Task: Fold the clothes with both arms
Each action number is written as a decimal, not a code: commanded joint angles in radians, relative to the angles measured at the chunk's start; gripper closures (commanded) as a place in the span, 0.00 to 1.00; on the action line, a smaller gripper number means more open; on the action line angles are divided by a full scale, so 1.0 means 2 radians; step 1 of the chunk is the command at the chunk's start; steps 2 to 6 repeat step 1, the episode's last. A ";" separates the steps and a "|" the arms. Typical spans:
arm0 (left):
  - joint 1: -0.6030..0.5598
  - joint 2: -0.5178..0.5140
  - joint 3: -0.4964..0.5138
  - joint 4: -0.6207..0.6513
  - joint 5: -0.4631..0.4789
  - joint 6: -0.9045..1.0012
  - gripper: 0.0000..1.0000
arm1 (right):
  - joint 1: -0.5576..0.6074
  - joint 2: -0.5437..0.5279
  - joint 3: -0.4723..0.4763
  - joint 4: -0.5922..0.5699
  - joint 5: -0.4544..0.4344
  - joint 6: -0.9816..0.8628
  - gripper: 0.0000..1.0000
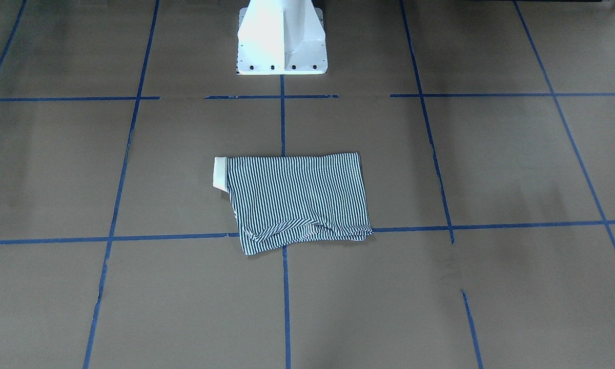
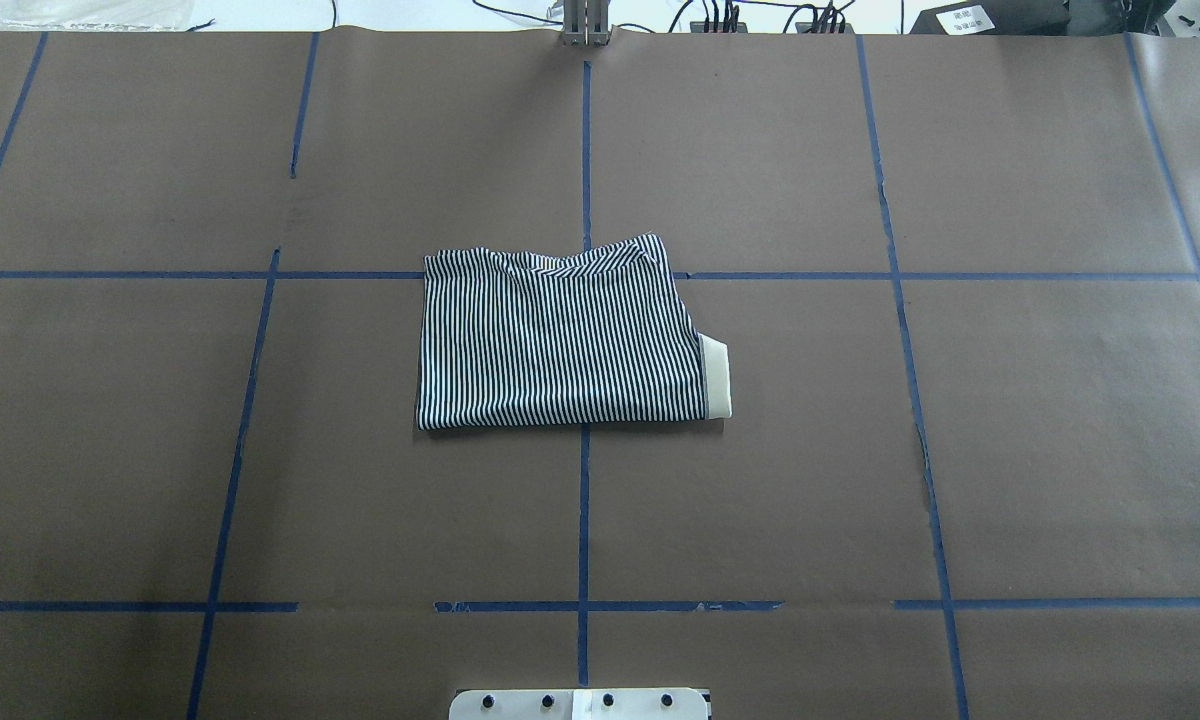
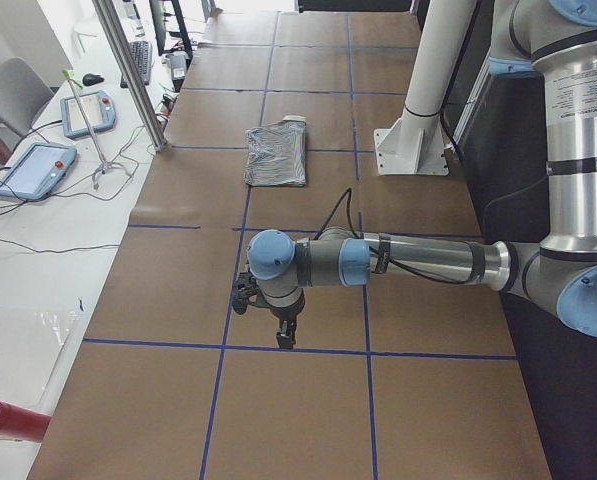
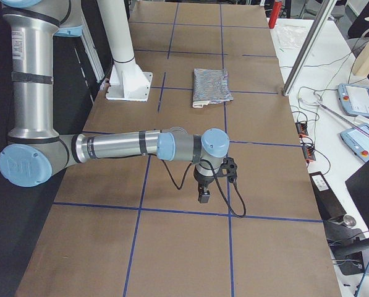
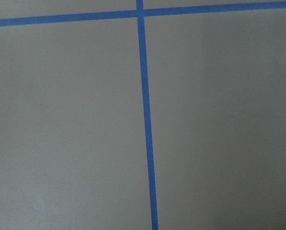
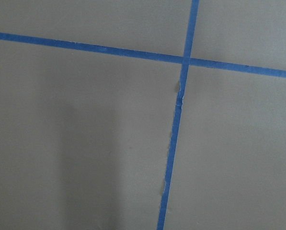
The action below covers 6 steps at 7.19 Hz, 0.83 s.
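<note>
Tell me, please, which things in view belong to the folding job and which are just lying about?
For the job:
- striped polo shirt, lying folded on the table
- left arm with left gripper
- right arm with right gripper, both away from the shirt

Lying about:
- white pedestal
- handheld screens beside the table
- red object

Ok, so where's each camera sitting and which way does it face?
Front-facing: across table, facing robot; shirt, white pedestal.
Overhead: behind robot, looking down; same shirt, pedestal foot.
Exterior left: table end; left arm near.
Exterior right: opposite end; right arm near.
Left wrist: straight down on blue tape; arm unseen.
Right wrist: likewise.
All exterior views share the shirt.
</note>
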 commanded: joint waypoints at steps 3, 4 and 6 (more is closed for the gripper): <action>-0.001 -0.012 0.005 -0.003 0.018 0.000 0.00 | 0.000 0.000 -0.001 0.000 -0.003 -0.001 0.00; -0.001 -0.012 0.005 -0.003 0.018 0.000 0.00 | 0.000 0.000 -0.001 0.000 -0.003 -0.001 0.00; -0.001 -0.012 0.005 -0.003 0.018 0.000 0.00 | 0.000 0.000 -0.001 0.000 -0.003 -0.001 0.00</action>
